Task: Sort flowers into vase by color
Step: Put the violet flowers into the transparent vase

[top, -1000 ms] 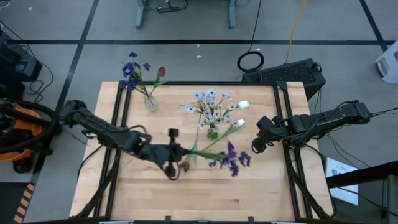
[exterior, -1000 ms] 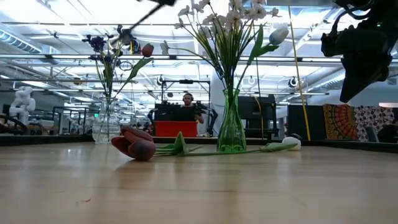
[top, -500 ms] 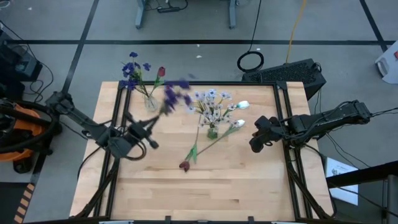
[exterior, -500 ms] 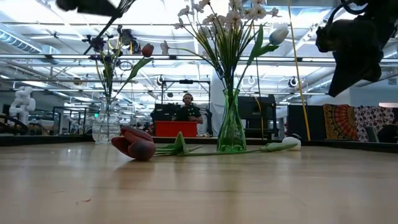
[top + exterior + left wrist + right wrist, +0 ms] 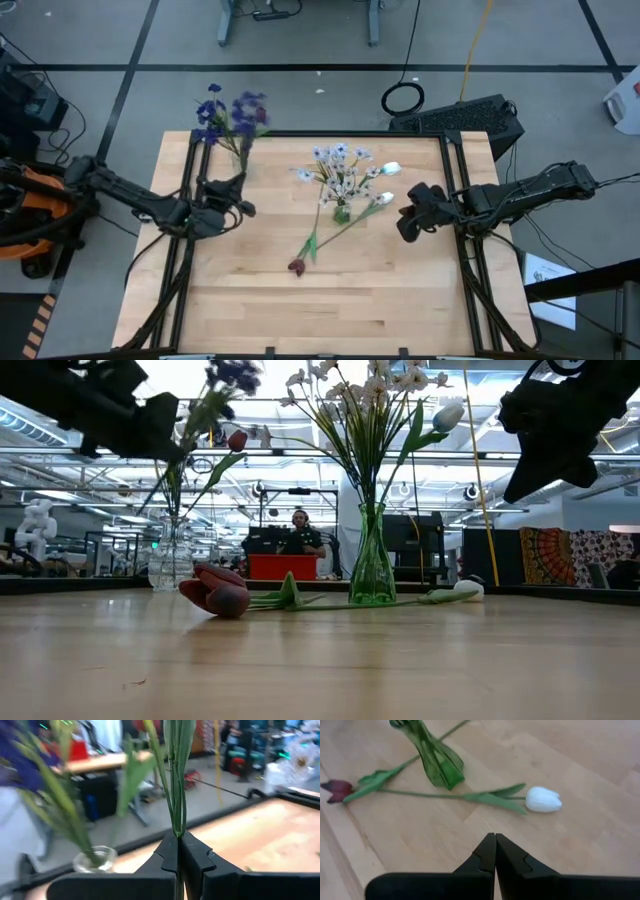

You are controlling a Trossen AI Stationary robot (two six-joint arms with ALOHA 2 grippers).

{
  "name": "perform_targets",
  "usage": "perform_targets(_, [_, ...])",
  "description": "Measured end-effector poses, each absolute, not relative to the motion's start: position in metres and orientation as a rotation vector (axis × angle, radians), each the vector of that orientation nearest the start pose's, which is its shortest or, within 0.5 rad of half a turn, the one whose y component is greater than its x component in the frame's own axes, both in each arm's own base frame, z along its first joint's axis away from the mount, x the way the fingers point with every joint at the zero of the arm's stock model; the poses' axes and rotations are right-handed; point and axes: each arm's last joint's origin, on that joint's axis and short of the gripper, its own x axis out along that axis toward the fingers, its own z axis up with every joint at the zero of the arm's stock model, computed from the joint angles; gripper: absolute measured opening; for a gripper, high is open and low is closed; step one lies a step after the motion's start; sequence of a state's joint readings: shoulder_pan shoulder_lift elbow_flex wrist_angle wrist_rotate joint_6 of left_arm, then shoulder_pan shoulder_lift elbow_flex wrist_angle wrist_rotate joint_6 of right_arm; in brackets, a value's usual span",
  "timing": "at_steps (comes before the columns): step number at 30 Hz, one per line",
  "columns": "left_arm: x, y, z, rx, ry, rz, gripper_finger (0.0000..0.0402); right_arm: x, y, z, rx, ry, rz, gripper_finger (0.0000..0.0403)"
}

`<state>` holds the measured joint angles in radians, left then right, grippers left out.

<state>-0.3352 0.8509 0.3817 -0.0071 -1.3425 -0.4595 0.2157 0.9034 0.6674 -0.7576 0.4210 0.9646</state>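
Carrying a purple-blue flower cluster on thin green stems toward the clear glass vase at the tabletop's far left corner, left gripper with jaws pinched tight on the stems low down, probably so the blooms stand up and the cut ends can drop into the vase mouth. Already in that clear vase: other purple-blue blooms and, in the low view, one dark red tulip bud. In the green glass vase near the middle: pale white-lilac clusters and a white tulip bud. Still lying flat on the wood: a dark red tulip and a white tulip, stems crossing by the green vase's base. Right gripper hovering just beside the white tulip, jaws closed on nothing, seemingly waiting.
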Motion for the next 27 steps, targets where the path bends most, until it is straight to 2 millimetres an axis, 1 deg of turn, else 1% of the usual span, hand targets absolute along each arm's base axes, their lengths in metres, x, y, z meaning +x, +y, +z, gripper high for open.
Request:
perform_targets(4, [0.164, -0.021, 0.209, -0.065, 0.103, 0.966, 0.0006, 0.161, 0.022, 0.235, 0.574, 0.719, -0.62, 0.0])
perform_targets(9, [0.171, -0.009, 0.219, -0.024, 0.034, 0.879, 0.0006, 0.162, 0.023, 0.235, 0.563, 0.715, -0.612, 0.0])
perform_targets(13, [0.17, 0.009, 0.229, -0.017, -0.101, 0.877, 0.0006, 0.162, 0.023, 0.235, 0.541, 0.724, -0.6, 0.0])
perform_targets(15, [0.167, 0.017, 0.233, 0.018, -0.154, 0.88, 0.0006, 0.162, 0.023, 0.235, 0.535, 0.726, -0.596, 0.0])
perform_targets(19, [0.164, 0.027, 0.247, 0.111, -0.27, 0.849, 0.0006, 0.162, 0.023, 0.235, 0.533, 0.727, -0.595, 0.0])
perform_targets(24, [0.162, 0.033, 0.249, 0.235, -0.235, 0.882, 0.0006, 0.162, 0.023, 0.235, 0.52, 0.732, -0.588, 0.0])
perform_targets(27, [0.162, 0.037, 0.249, 0.279, -0.225, 0.885, 0.0006, 0.162, 0.023, 0.235, 0.522, 0.737, -0.584, 0.0])
